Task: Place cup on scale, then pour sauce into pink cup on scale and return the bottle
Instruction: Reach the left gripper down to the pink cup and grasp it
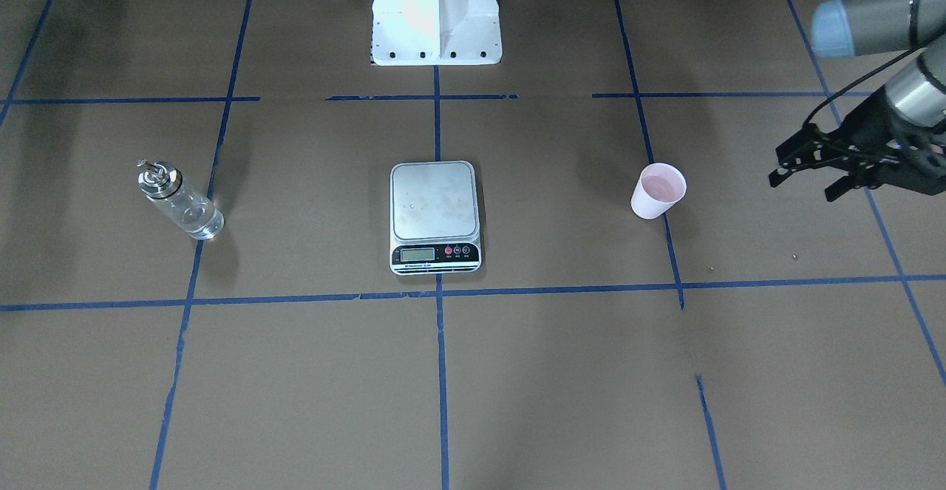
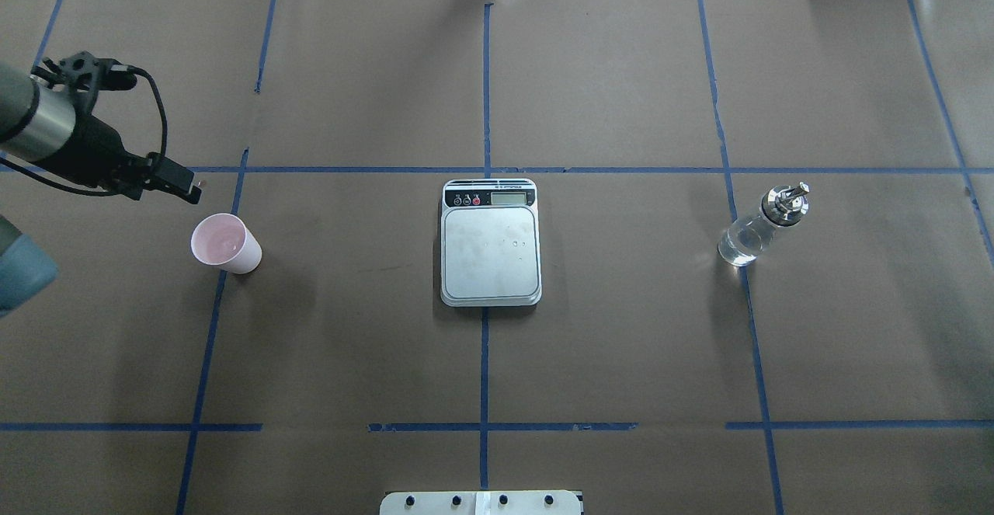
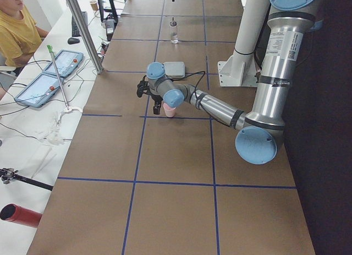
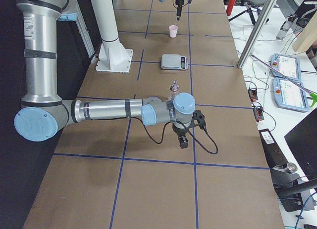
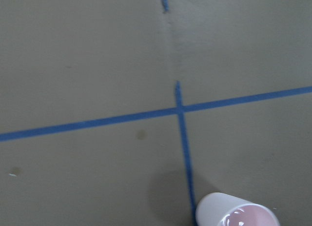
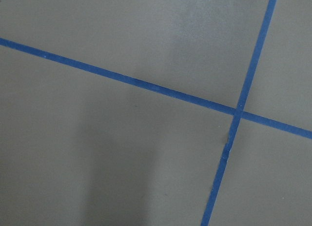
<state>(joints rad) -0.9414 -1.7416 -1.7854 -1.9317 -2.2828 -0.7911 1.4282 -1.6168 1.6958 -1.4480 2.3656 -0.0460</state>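
The left pincer (image 1: 803,179) hangs above the worktop (image 1: 562,372) with its jaws spread wide and holding nothing, near the pale pink cup (image 1: 658,191) but apart from it, on the side away from the kitchen scale (image 1: 434,213). The cup stands upright on a blue tape line (image 2: 208,344), well apart from the scale; a stretch of brown paper lies between them. The scale sits at the middle of the worktop, its silver platform bare. The glass bottle (image 1: 179,199) with its metal pour spout stands upright well beyond the scale's other side. The right pincer (image 4: 182,140) shows only in the side view, hanging low over the paper near the bottle; it is open wide.

Brown paper covers the worktop, ruled into squares by blue tape. The white robot mount (image 1: 436,24) stands at the robot's edge. Along the far side run aluminium posts (image 3: 82,29), cables, two teach pendants (image 3: 60,62), and a seated person in a yellow shirt (image 3: 16,37).
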